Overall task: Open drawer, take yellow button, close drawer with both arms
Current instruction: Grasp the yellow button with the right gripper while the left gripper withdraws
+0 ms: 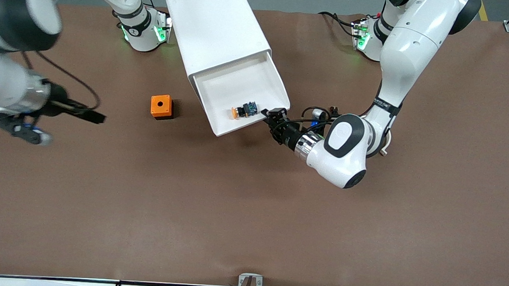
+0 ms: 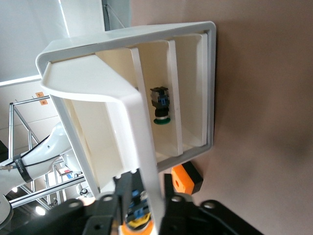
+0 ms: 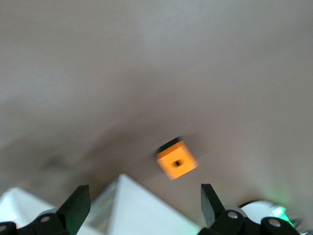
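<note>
The white cabinet [image 1: 217, 23] has its uppermost drawer [image 1: 233, 83] pulled out. The button [image 1: 243, 110], with orange cap, black body and blue part, lies in the drawer near its front wall. My left gripper [image 1: 275, 118] is letting go of the drawer's front wall at the corner toward the left arm's end. In the left wrist view the fingers [image 2: 125, 192] straddle that wall [image 2: 142, 147], with the button [image 2: 137, 219] just inside. My right gripper [image 1: 94, 116] is open and empty, over bare table beside the orange cube. It is also open in its wrist view [image 3: 144, 203].
An orange cube with a hole [image 1: 161, 106] sits on the brown table [image 1: 251, 212] beside the drawer, toward the right arm's end. It also shows in the right wrist view [image 3: 177, 160]. A green-capped part [image 2: 160, 105] sits in a lower compartment.
</note>
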